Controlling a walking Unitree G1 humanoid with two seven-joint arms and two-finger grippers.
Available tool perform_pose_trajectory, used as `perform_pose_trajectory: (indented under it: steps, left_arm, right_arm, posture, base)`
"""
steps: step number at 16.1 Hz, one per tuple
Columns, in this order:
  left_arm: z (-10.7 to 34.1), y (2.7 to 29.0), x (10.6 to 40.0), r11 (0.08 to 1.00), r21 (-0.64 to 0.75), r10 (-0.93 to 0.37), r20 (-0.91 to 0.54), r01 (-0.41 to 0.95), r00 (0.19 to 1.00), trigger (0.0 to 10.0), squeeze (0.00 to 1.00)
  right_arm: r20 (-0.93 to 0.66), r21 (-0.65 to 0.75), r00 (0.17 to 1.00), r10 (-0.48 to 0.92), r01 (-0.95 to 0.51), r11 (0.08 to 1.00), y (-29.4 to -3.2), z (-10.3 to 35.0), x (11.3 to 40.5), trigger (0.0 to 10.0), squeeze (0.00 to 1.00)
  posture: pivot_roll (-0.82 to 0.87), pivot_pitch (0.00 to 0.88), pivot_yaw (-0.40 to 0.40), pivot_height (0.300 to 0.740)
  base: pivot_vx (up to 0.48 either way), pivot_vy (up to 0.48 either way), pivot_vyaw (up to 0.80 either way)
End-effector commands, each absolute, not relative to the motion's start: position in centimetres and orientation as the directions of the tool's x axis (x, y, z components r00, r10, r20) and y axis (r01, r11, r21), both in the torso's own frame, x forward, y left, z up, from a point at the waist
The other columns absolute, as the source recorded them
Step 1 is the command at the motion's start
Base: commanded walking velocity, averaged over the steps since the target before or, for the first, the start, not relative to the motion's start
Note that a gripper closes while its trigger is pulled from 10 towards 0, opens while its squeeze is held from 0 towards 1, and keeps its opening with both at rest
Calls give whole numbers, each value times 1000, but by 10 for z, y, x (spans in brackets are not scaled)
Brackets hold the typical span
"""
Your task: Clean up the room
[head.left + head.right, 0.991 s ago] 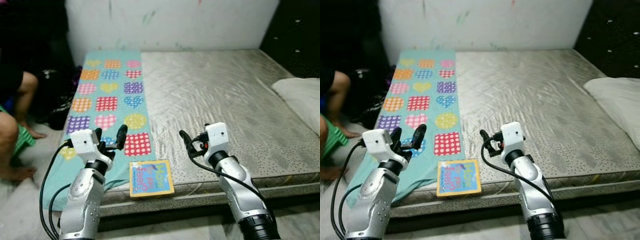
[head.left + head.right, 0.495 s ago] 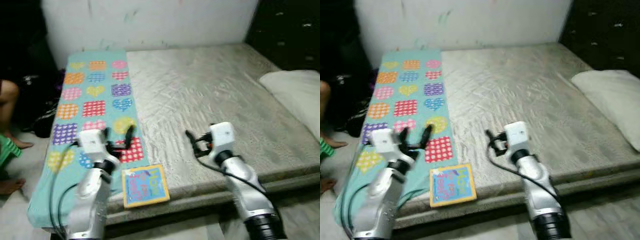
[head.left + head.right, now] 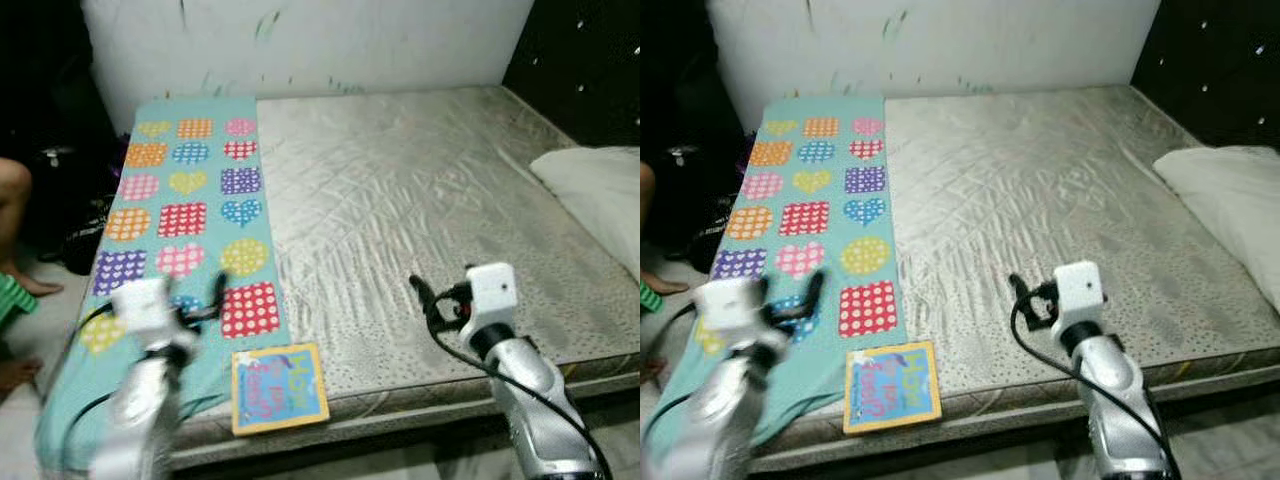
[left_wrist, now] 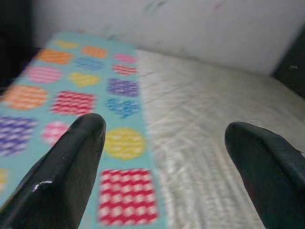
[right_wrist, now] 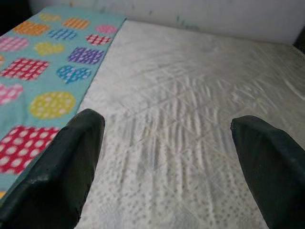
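A picture book (image 3: 279,388) with a blue cover and yellow border lies flat at the front edge of the grey mattress (image 3: 400,190). Beside it, a teal blanket (image 3: 185,200) printed with coloured hearts, squares and circles covers the bed's left strip. My left gripper (image 3: 205,303), blurred, hovers over the blanket's front end, left of the book. In its wrist view the left gripper (image 4: 164,129) is open and holds nothing. My right gripper (image 3: 425,300) is above the bare mattress, right of the book, and the right gripper (image 5: 167,124) is likewise open with nothing between its fingers.
A white pillow (image 3: 600,190) lies at the bed's right side. A person's leg (image 3: 15,195) and dark bags (image 3: 75,190) are on the floor to the left. A white wall (image 3: 320,40) runs behind the bed, and dark furniture (image 3: 590,70) stands at the back right.
The view has shifted. My right arm has swung to the right, farther from the book. My left arm has dropped lower and to the left and is blurred. Both grippers stay open.
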State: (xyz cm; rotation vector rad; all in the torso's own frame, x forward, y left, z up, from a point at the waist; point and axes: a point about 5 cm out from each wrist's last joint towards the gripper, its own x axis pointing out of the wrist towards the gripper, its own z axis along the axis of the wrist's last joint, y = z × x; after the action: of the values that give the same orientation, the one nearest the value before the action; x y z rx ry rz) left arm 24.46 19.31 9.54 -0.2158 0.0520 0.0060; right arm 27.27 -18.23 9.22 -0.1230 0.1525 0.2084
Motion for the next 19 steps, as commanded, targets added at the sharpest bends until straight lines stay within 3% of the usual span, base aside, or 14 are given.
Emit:
perform_pose_trajectory:
  steps: [1,5,7,12,14,16,17,19]
  left_arm:
    - [92,206,236,982,-183,36,-75,-49,997,10000,0]
    - [90,211,233,992,-127,-11,-83,0,997,10000,0]
    - [92,214,233,994,-113,4,-66,-11,998,10000,0]
    - [89,217,231,993,-121,-2,-73,-7,997,10000,0]
    - [83,217,224,990,-133,-71,-104,57,992,10000,0]
    - [82,218,225,988,-149,-46,-92,32,995,10000,0]
    - [87,216,231,988,-151,-31,-63,21,998,10000,0]
    - [92,212,237,984,-172,-62,-29,56,998,10000,0]
  right_arm:
    - [-244,-140,955,166,-204,969,-194,87,265,10000,0]
    - [-277,-165,943,184,-235,958,-201,87,260,10000,0]
    - [-224,-226,957,185,-236,945,-197,96,267,10000,0]
    - [-141,-209,974,178,-205,956,-191,104,270,10000,0]
    - [-3,-365,994,112,-106,925,-202,117,272,10000,0]
    - [60,-278,998,24,-7,961,-209,125,277,10000,0]
    - [43,-53,999,-24,26,998,-209,119,280,10000,0]
    - [33,-29,999,22,-21,999,-201,117,282,10000,0]
  posture:
    - [-178,15,-5,740]
    - [-187,19,-6,740]
    - [-182,17,-3,740]
    - [-175,0,1,740]
    - [-173,0,0,740]
    - [-179,0,2,740]
    - [-180,0,5,740]
    - [-181,0,9,740]
  base:
    - [0,0,0]
    - [0,0,0]
    - [0,0,0]
    - [0,0,0]
    - [0,0,0]
    - [0,0,0]
    - [0,0,0]
    - [0,0,0]
